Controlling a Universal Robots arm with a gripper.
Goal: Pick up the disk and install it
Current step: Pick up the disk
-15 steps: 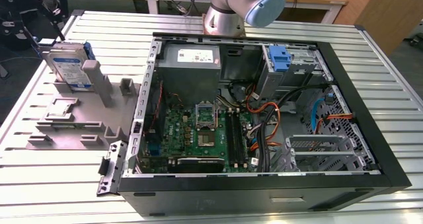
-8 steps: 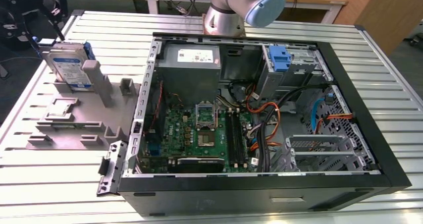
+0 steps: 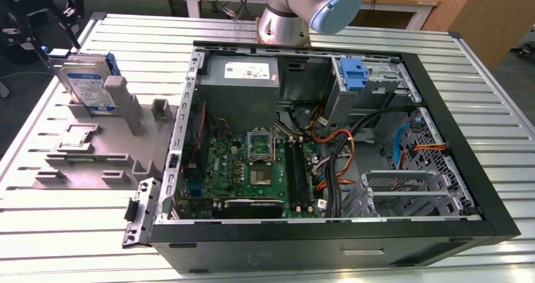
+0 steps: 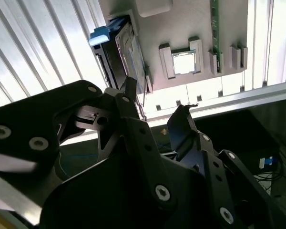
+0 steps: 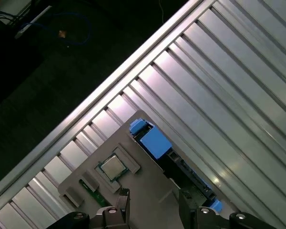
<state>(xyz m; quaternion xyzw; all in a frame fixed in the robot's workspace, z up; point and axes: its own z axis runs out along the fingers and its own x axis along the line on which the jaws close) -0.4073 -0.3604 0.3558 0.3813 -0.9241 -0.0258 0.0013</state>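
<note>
Disk (image 3: 88, 86) standing on edge in a slot of the grey holder (image 3: 92, 148) on the table (image 3: 50, 226), at the exterior view's left, white-and-blue label facing out, blue carrier frame along its edges; not yet lifted. Closest to it, in both wrist views, end effector (image 4: 155, 102) (image 5: 155, 195) released: black fingers (image 4: 186, 129) spread apart, nothing between them but bare holder, disk (image 4: 131, 57) (image 5: 155, 143) just past the tips. Cannot tell whether one fingertip touches the drive's end. Just beside the disk on the same holder, square processor chip (image 4: 183, 62) (image 5: 112, 167) lying flat in its own recess, and a green memory strip (image 4: 214, 33) set on edge in a narrow slot. Under and around the holder, ribbed metal slats of the table. Farther off, toward the exterior view's right, open black computer case (image 3: 326, 248) lying on its side next to the holder: green motherboard (image 3: 250, 164) on its floor, grey power-supply box (image 3: 240, 73) in the far corner on the holder's side, bare blue bracket (image 3: 355, 73) in the drive bay beyond, orange and black cables (image 3: 342, 151) in between. Farthest back, grey arm base (image 3: 280, 23) rising behind the case.
</note>
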